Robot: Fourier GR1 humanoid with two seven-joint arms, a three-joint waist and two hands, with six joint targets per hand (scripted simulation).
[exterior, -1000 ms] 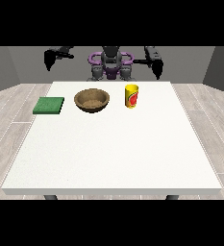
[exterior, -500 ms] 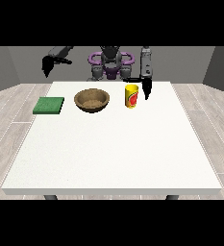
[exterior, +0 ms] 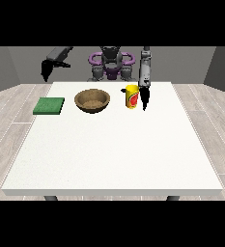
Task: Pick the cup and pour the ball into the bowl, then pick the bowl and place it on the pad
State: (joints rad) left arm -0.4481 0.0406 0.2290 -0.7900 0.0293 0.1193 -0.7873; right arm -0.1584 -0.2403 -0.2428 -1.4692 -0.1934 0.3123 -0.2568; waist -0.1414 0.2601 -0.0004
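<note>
A yellow cup (exterior: 131, 97) with a red mark stands upright on the white table (exterior: 114, 144), right of a brown bowl (exterior: 91, 101). No ball shows from here. A green pad (exterior: 49, 105) lies at the table's left side. The hand at the view's right (exterior: 144, 98) hangs just right of the cup, pointing down, apart from it by a small gap. The hand at the view's left (exterior: 46, 69) is raised beyond the table's far left corner, above and behind the pad.
The robot's purple and grey torso (exterior: 111, 65) stands behind the table's far edge. A wide bare stretch of table lies in front of the bowl, cup and pad.
The hand at the view's right has swung down from beside the torso to the cup's right side. The hand at the view's left dropped slightly outward. Cup, bowl and pad stayed put.
</note>
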